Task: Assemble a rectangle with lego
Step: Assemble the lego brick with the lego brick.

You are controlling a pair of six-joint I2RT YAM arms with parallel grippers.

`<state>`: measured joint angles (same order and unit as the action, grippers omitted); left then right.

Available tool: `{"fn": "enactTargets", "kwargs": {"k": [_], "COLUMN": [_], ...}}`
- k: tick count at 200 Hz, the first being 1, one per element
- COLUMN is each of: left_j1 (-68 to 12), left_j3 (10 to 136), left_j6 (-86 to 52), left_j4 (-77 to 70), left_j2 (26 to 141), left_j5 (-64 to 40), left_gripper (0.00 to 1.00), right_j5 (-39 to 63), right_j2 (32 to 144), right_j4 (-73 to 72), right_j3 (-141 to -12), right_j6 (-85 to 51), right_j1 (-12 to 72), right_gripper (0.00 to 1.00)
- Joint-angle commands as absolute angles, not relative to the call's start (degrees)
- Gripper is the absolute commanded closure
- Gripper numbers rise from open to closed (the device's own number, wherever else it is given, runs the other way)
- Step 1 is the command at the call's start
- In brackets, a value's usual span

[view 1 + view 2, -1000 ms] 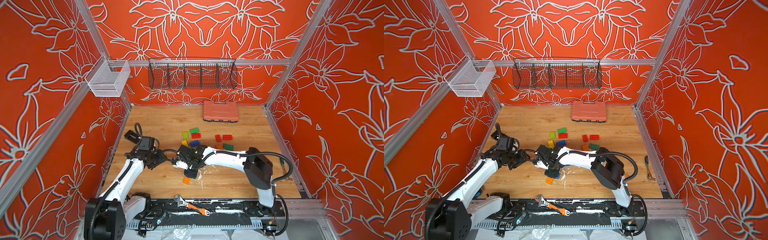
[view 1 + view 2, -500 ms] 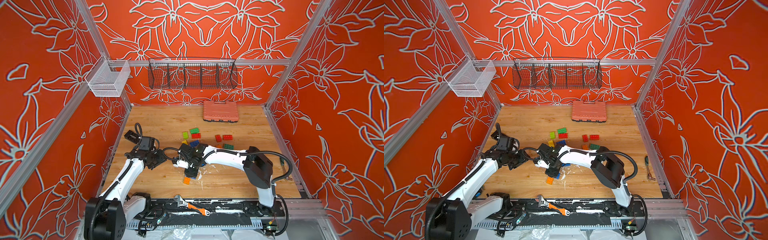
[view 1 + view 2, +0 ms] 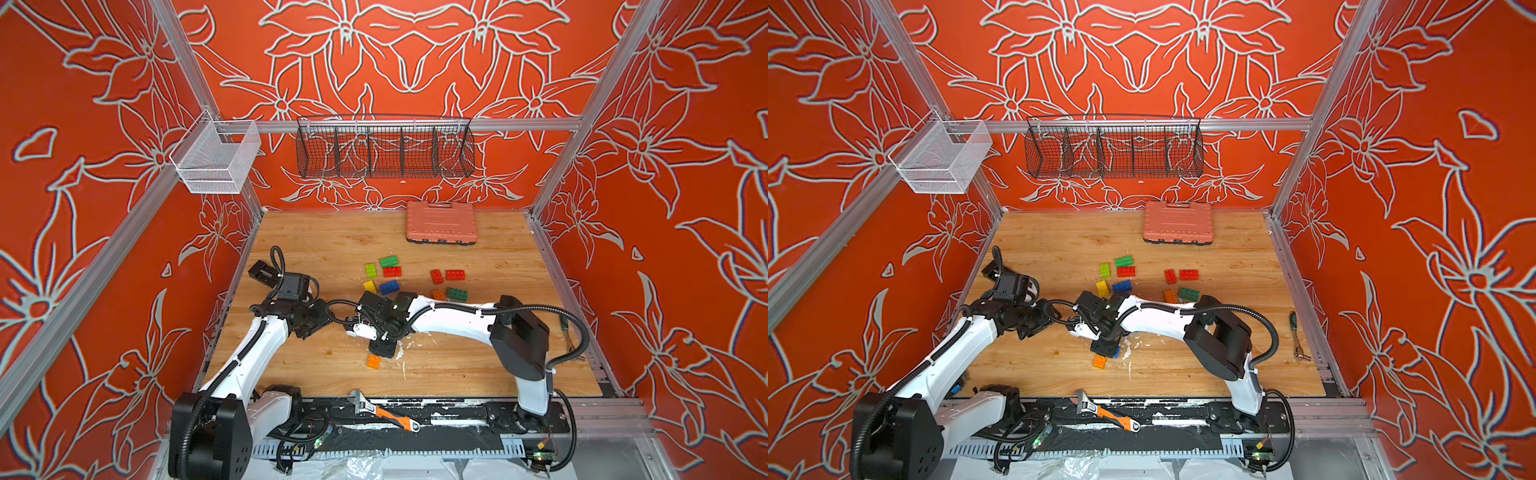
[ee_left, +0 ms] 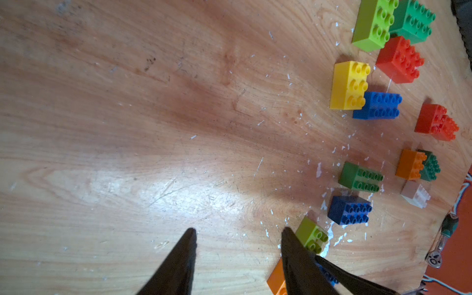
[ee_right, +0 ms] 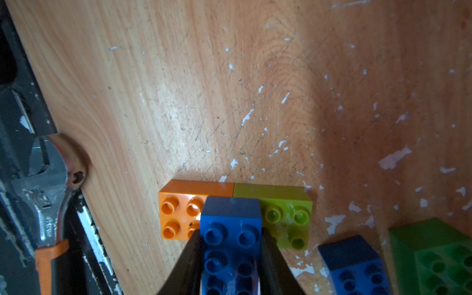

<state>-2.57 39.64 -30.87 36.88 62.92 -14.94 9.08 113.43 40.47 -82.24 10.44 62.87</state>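
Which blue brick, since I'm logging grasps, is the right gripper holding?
The blue brick over the orange brick and lime brick, pinched between the right gripper's jaws; the other blue bricks lie free.

The scratched wooden surface [image 3: 299, 232], flecked with white chips [image 5: 394, 158], carries a salmon-pink case [image 3: 441, 222] at its back edge. In front of the case lie scattered lego bricks [image 3: 392, 272]; farthest from the case, an orange brick [image 3: 373, 361] touches a lime brick [image 5: 287, 218].

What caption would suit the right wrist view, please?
Right gripper holds a blue brick over the adjoining orange brick and lime brick.
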Motion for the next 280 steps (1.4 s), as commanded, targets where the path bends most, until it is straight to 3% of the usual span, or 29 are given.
{"fn": "enactTargets", "kwargs": {"k": [1, 73, 112, 128, 141, 159, 229, 255, 280], "left_j1": [-2.2, -2.1, -2.2, -2.2, -2.2, -2.1, -2.2, -2.2, -4.8], "left_j3": [40.4, 39.8, 37.1, 37.0, 37.4, 37.9, 38.7, 38.9, 38.9], "left_j6": [-30.6, -31.1, -33.2, -33.4, -33.3, -33.4, -33.7, -34.5, -34.2], "left_j4": [37.3, 37.5, 36.7, 37.1, 37.4, 37.7, 40.2, 42.2, 43.3], "left_j2": [63.2, 62.1, 61.0, 60.8, 60.8, 60.9, 61.3, 62.0, 63.8], "left_j5": [-15.4, -15.5, -16.9, -16.5, -16.3, -15.9, -15.7, -16.9, -18.7], "left_gripper": [0.48, 0.48, 0.48, 0.48, 0.48, 0.47, 0.46, 0.52, 0.68], "right_j5": [4.6, 3.5, 2.7, 2.1, 2.3, 3.0, 3.9, 5.2, 6.2], "right_j2": [122.1, 120.4, 118.8, 117.9, 116.9, 115.5, 110.7, 106.7, 101.0], "right_j4": [46.9, 49.5, 51.0, 51.0, 50.6, 49.5, 46.6, 47.5, 47.4], "right_j3": [-77.9, -81.9, -85.4, -86.6, -87.3, -87.3, -86.5, -86.6, -84.4], "right_j6": [12.8, 13.5, 14.9, 14.8, 14.8, 14.8, 14.0, 12.9, 8.9], "right_j1": [63.9, 64.0, 64.0, 64.0, 63.9, 64.0, 64.0, 63.9, 62.8], "right_gripper": [1.0, 1.0, 0.95, 0.88, 0.74, 0.63, 0.45, 0.44, 0.44]}}
